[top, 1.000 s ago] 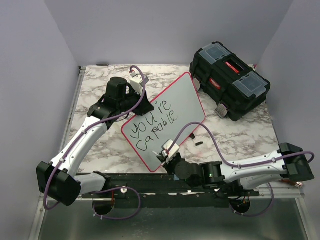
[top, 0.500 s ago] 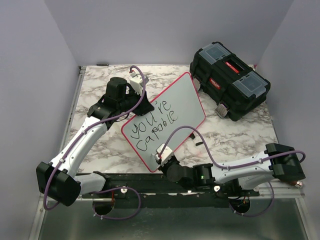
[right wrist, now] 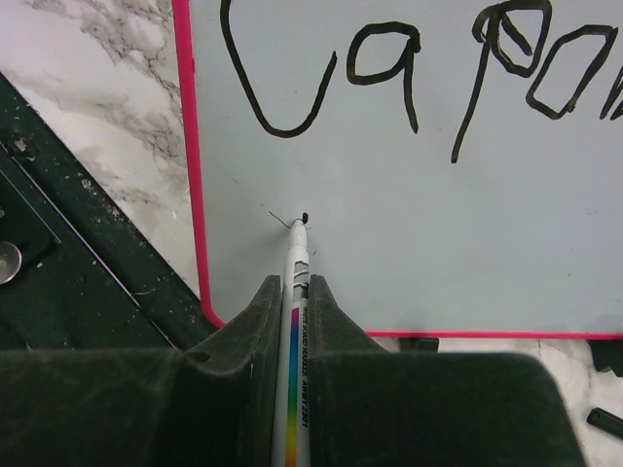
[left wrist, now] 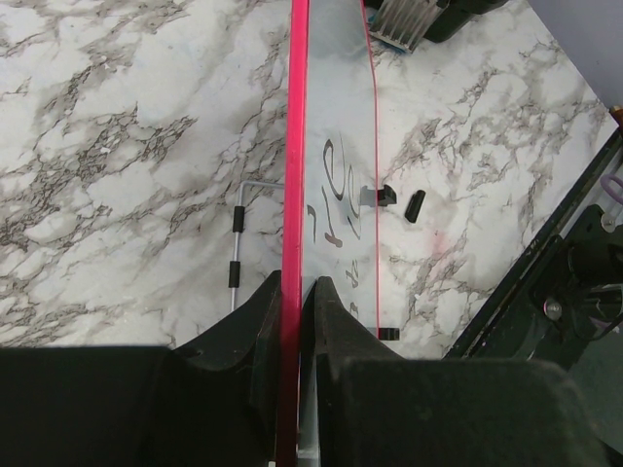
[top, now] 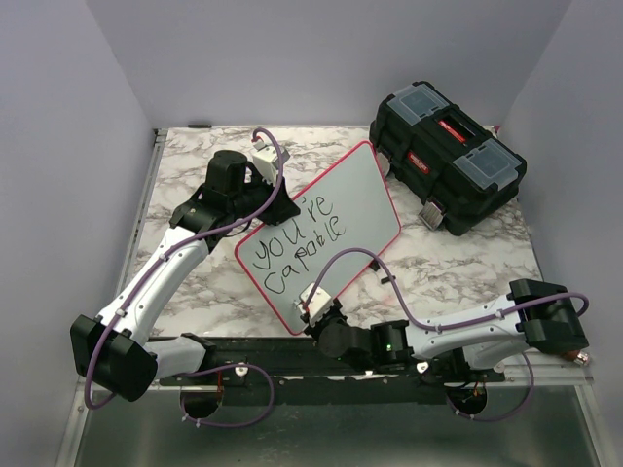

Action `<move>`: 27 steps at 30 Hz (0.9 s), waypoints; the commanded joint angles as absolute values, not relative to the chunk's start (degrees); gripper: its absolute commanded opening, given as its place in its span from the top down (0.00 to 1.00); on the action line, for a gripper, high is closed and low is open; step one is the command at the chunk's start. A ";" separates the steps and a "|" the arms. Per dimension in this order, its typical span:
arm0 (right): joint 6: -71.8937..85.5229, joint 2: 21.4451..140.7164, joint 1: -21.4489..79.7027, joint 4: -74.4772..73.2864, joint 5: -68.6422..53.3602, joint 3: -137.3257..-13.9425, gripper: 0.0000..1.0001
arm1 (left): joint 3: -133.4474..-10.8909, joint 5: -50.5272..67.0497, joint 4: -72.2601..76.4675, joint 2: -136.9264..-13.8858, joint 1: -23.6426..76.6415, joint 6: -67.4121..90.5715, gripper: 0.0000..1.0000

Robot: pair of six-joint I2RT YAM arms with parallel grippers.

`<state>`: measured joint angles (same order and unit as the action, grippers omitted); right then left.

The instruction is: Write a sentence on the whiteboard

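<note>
**Marker set for a third line**

A marble-patterned table (top: 467, 263) fills the view, with a black toolbox (top: 448, 156) at its far right. The whiteboard (top: 360, 195) sits mid-table on the diagonal, its near corner just ahead of the arm bases. The left gripper (left wrist: 295, 292) is clamped on the board's far-left rim. The right gripper (right wrist: 295, 288) is closed around a marker (right wrist: 299, 251). Its tip appears to touch bare board under "capable", close to the near-left rim. The sentence (top: 297, 243) reads "you're capable" in two lines, and only a faint tick marks a third.

The next word likely begins here. It calls for light, even pressure, strokes parallel to the lines above, and small letters, since the blank band is narrow. The left clamp should hold firm so the board cannot skid.
</note>
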<state>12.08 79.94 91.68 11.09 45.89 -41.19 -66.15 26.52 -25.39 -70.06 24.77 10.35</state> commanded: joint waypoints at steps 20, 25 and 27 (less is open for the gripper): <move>18.77 80.00 91.82 7.44 46.56 -39.84 0.99 | -64.42 24.35 -31.20 -70.75 25.84 4.84 1.00; 20.18 79.60 91.80 5.72 48.57 -39.60 0.99 | -64.38 24.30 -31.14 -70.75 25.84 4.84 1.00; 20.69 79.75 91.83 5.17 49.35 -39.58 0.99 | -64.42 24.33 -31.20 -70.75 25.84 4.85 1.00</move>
